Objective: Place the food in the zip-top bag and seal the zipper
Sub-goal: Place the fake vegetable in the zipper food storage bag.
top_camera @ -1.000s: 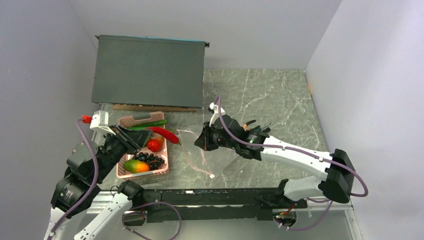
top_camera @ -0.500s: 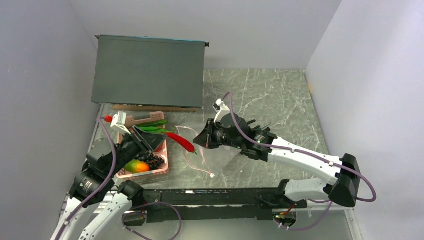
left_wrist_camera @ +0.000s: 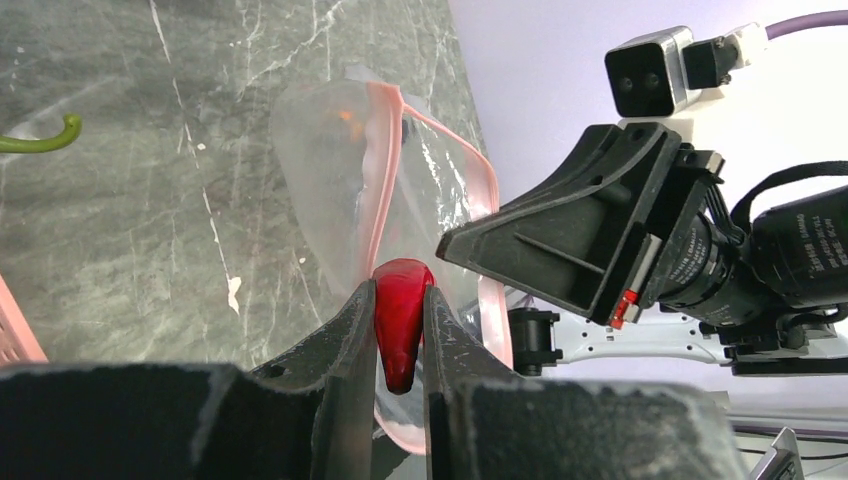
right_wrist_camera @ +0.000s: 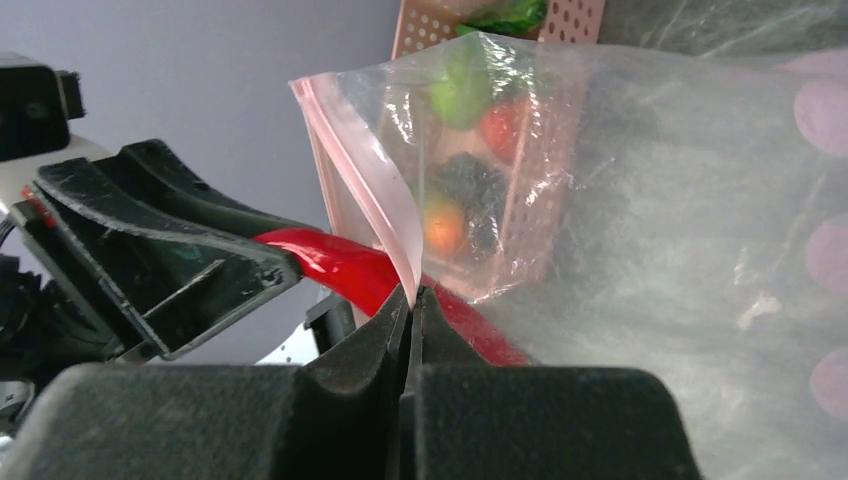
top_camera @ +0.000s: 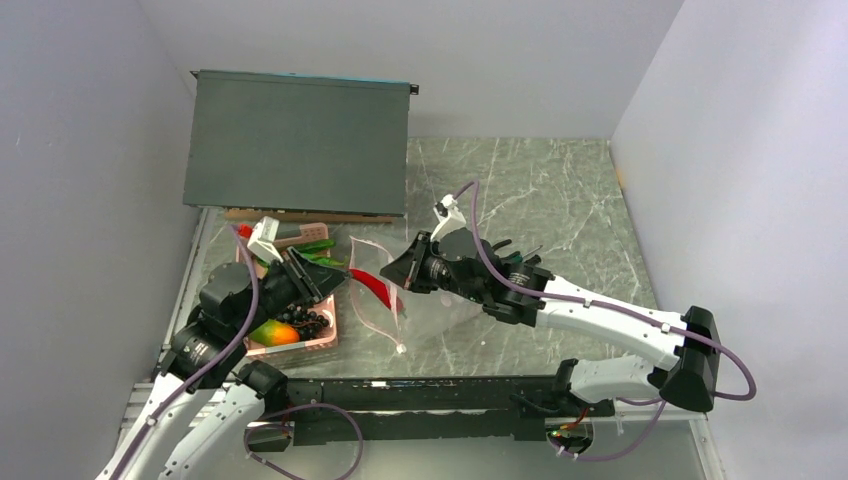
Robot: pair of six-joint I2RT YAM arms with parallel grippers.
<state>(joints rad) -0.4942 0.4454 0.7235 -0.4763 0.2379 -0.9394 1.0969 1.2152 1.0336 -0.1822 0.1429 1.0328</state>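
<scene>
So, two arms here. My left gripper (left_wrist_camera: 400, 300) is closed most of the way and clamped on the glossy red toy chili (left_wrist_camera: 402, 318), fingers squeezing it from both sides. From the top camera the chili (top_camera: 374, 288) sticks out of that gripper (top_camera: 340, 278) toward about 4 o'clock.

My right gripper (right_wrist_camera: 412, 300) is pinched completely shut on the thin pale pink zipper strip (right_wrist_camera: 365, 190) of the clear floppy plastic zip-top bag (right_wrist_camera: 640, 200), holding one lip up so the mouth gapes open toward 9 o'clock. The rest of the bag (top_camera: 435, 312) slumps on the grey marble tabletop (top_camera: 540, 200), roughly dead centre. The chili's tip is right at that mouth, just past the strip as far as I can see, but I can't tell how deep it sits.

Everything else sits in the pink slotted plastic basket (top_camera: 292, 346) at 9 o'clock of the bag: green-orange toy mango (top_camera: 272, 333), dark toy grape bunch (top_camera: 306, 320), long green toy pods (top_camera: 316, 246). Through the plastic my right wrist camera also picks out the green toy apple (right_wrist_camera: 455, 95) and the red-orange toy fruit (right_wrist_camera: 500, 125).

A big dark grey flat box (top_camera: 295, 140) lies at 11 o'clock.
</scene>
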